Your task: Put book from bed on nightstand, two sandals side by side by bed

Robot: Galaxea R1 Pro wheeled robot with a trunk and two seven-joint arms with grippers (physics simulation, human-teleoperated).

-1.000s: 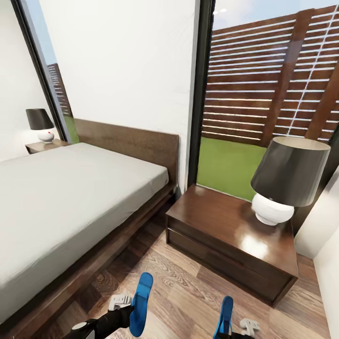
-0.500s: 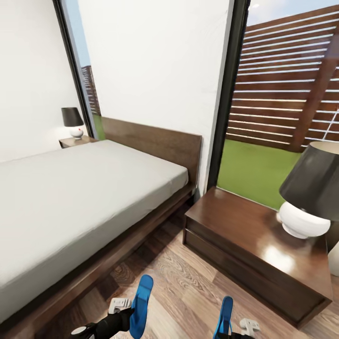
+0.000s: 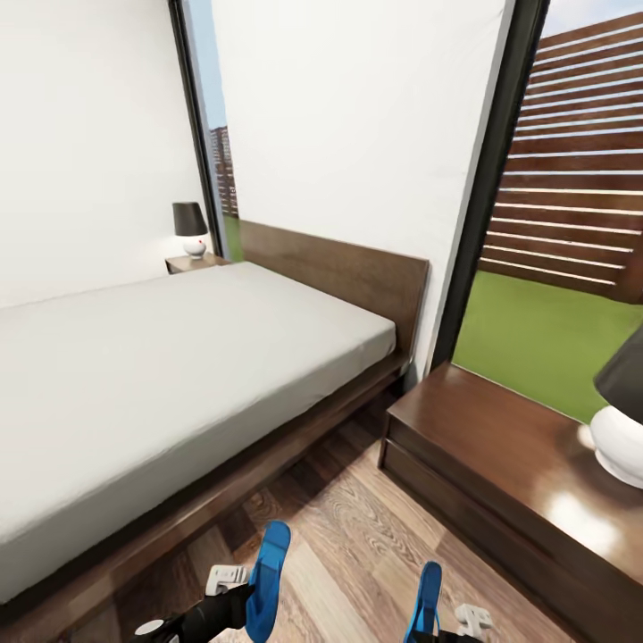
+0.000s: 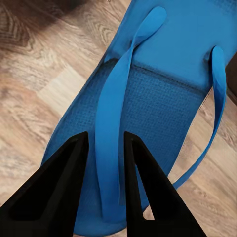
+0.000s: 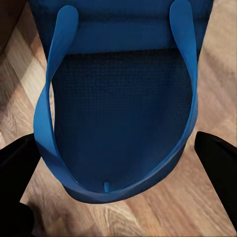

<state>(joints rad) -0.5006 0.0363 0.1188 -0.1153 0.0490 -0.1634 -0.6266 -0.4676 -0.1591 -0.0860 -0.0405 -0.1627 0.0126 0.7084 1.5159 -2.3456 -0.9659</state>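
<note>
I hold the two bright blue sandals over the wood floor beside the bed (image 3: 134,375). The left sandal (image 3: 268,576) stands on edge at the bottom of the head view. My left gripper (image 3: 239,588) is shut on its thong strap (image 4: 111,113), with a black finger (image 4: 59,187) on each side. The right sandal (image 3: 427,600) is also on edge, and my right gripper (image 3: 445,625) is shut across the width of its sole (image 5: 123,98). A dark nightstand (image 3: 482,438) stands right of the bed. The book is out of view.
A white lamp with a dark shade (image 3: 621,429) sits on the near nightstand. A second nightstand with a lamp (image 3: 190,261) stands beyond the bed. Wood floor (image 3: 348,536) runs between bed and nightstand. Tall windows show grass and a slatted fence.
The whole head view has swung left, so the bed, nightstand and lamp sit further right in the picture. Both sandals stay held in the same place relative to me.
</note>
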